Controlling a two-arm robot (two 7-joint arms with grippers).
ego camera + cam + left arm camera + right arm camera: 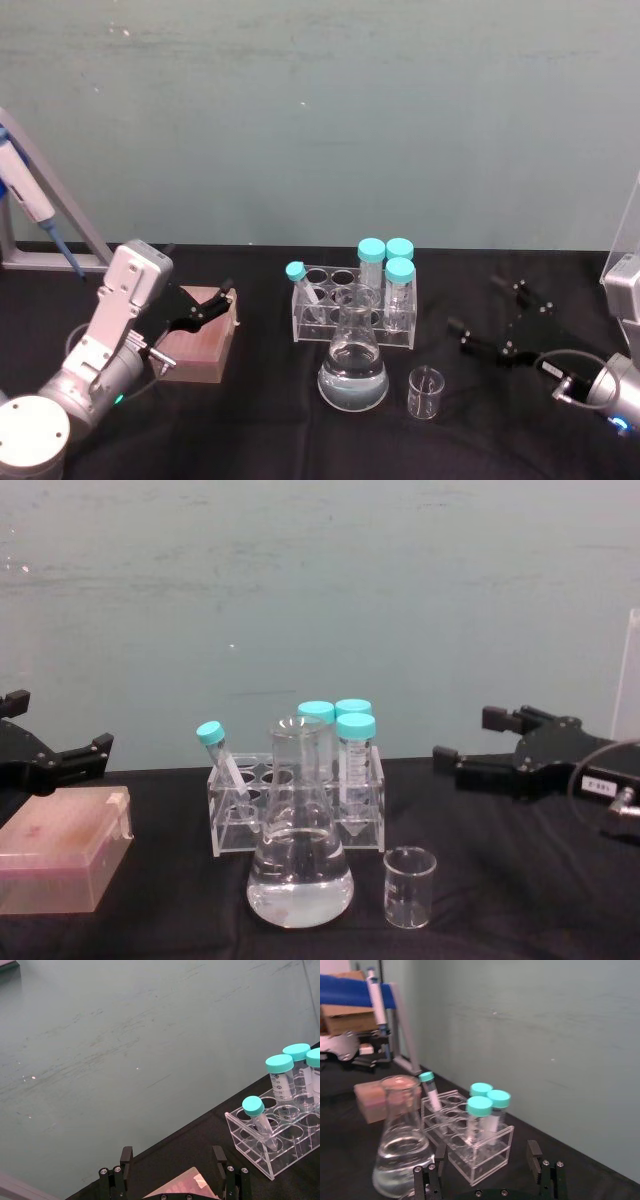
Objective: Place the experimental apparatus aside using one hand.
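Note:
The experimental apparatus stands mid-table. A clear acrylic rack (352,308) holds several teal-capped tubes (385,262), one of them leaning at its left end. In front of it stand a conical glass flask (353,368) with clear liquid and a small empty beaker (425,392). The chest view shows the rack (232,820), flask (300,865) and beaker (410,885) from the front. My right gripper (477,303) hovers open to the right of the rack, touching nothing; its wrist view looks past the open fingers (534,1156) at the flask (400,1145) and rack (475,1147). My left gripper (205,290) is open above a pink box.
A pink box (200,340) lies left of the rack under my left gripper (60,723), and the left wrist view shows its corner (182,1191). A pipette on a stand (40,215) is at the far left. Black cloth lies bare in front and to the right.

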